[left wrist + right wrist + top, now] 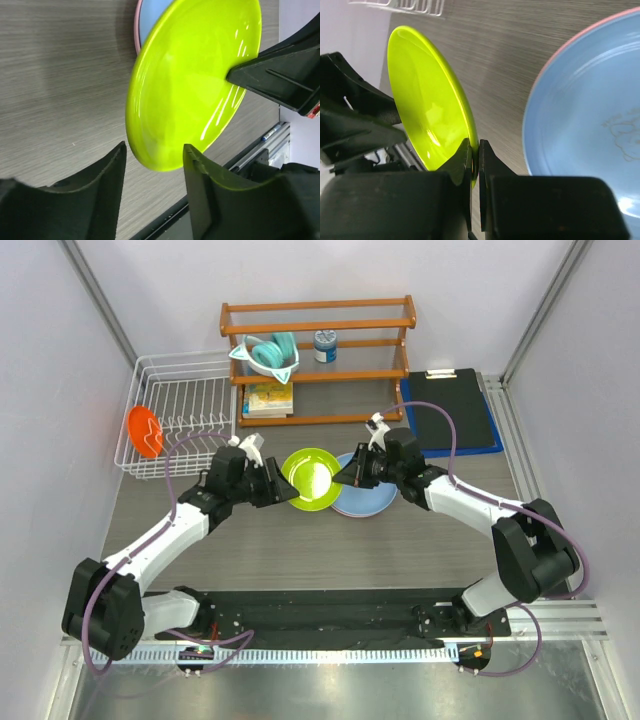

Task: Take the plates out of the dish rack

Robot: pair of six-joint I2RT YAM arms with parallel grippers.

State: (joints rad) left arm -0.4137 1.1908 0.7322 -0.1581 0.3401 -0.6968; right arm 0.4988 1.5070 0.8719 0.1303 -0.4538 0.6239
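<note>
The lime green plate (310, 478) is held tilted above the table between both arms. My right gripper (347, 475) is shut on its right rim; in the right wrist view the jaws (475, 150) pinch the plate's (427, 100) edge. My left gripper (283, 487) is open at the plate's left edge; in the left wrist view (155, 160) the plate's (190, 85) rim sits between the spread fingers without touching. The light blue plate (368, 500) lies on the pink plate (555, 55) on the table. The orange plate (145, 430) stands in the dish rack (190, 375).
A wooden shelf (318, 350) at the back holds a teal eared bowl (268, 352) and a can (325, 345), with books (268, 400) below. A black clipboard (450, 410) lies at the back right. Walls close in both sides.
</note>
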